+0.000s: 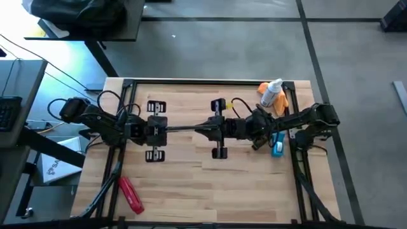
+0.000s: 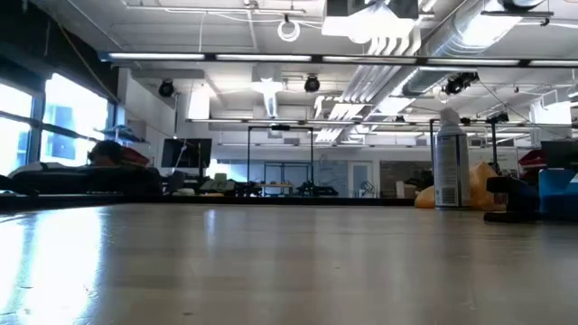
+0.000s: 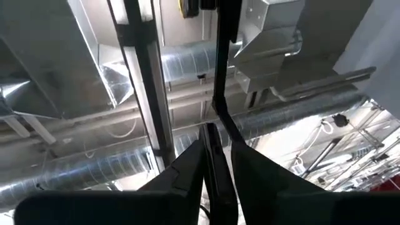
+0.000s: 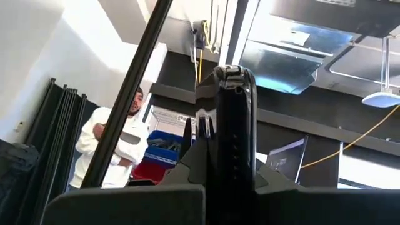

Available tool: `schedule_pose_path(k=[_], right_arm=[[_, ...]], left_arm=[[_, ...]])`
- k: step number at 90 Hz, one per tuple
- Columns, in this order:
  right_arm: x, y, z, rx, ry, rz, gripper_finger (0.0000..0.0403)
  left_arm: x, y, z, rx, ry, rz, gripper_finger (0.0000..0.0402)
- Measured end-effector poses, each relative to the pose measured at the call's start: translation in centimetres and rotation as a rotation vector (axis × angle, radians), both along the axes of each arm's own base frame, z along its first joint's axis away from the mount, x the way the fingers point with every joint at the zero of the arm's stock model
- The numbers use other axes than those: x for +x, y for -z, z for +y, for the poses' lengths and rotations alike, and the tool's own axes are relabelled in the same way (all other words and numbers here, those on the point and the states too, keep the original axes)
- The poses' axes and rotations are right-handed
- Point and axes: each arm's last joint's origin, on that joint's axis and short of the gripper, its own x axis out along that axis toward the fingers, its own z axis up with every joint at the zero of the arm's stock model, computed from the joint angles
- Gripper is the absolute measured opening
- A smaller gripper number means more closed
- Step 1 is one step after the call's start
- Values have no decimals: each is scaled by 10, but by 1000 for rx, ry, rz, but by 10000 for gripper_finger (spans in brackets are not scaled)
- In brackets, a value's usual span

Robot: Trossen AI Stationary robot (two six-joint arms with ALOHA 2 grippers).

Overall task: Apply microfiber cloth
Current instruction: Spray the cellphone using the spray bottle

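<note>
While the cloth (image 1: 282,100) lies bunched at the table's (image 1: 191,175) far right corner, touching the white spray bottle (image 1: 272,93), nothing of your task has begun as far as the views show. The low view finds the cloth as an orange-yellow heap just behind the bottle, with no arm near it.

Your right gripper (image 1: 203,129) hangs over the middle of the table, well apart from the cloth, and its fingers look clenched on nothing. Your left gripper (image 1: 180,129) faces it tip to tip, also over the centre, with its fingers all but pressed together and empty. Both wrist views look up at the ceiling and not at the table, so they give you no sight of the cloth.

A red tool (image 1: 130,194) lies at the near left, untouched. I see the wooden tabletop as the surface for wiping.

Everything is left: reach the corner, release the fingers, grasp the cloth clear of the bottle, then apply it. I judge the right arm the nearer one.
</note>
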Motion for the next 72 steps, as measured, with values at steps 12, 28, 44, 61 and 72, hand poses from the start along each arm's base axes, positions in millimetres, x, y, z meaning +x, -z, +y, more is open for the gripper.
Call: schedule_pose_path(k=[12,28,44,61,72], right_arm=[[2,-1,0,-9,-3,24,0],[3,0,1,-12,-2,39,0],[3,0,0,-12,9,43,0],[3,0,0,-18,23,43,0],[3,0,0,-16,22,44,0]], left_arm=[[0,1,0,0,0,9,63],[3,2,-1,1,-3,39,86],[3,3,-1,-10,-14,46,121],[3,3,-1,-1,-30,33,123],[2,2,0,-5,-30,19,115]])
